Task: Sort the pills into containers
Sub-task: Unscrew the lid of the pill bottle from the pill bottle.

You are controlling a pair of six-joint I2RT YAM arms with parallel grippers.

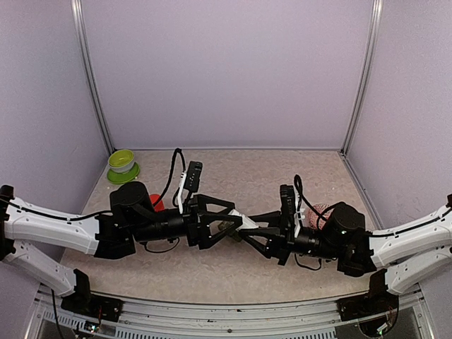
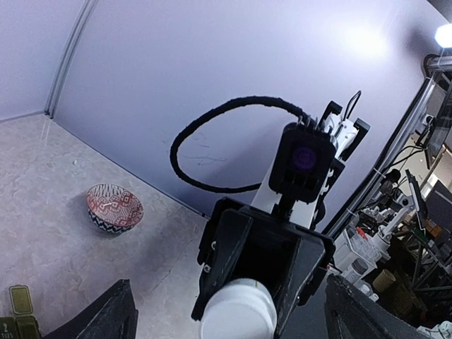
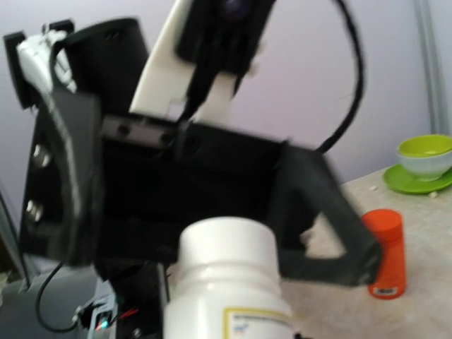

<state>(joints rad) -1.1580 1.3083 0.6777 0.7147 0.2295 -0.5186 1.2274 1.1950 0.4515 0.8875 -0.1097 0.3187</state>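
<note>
Containers [image 2: 20,300] near middle of table, white bottle [image 2: 236,314] aloft in front.

At the ten o'clock corner of the speckled table [image 1: 233,166], a lime-green bowl [image 1: 121,159] sits on a green saucer [image 1: 126,174]. An orange bottle [image 3: 385,251] stands upright toward nine o'clock. A red-and-white patterned bowl [image 2: 114,207] rests around three o'clock.
</note>
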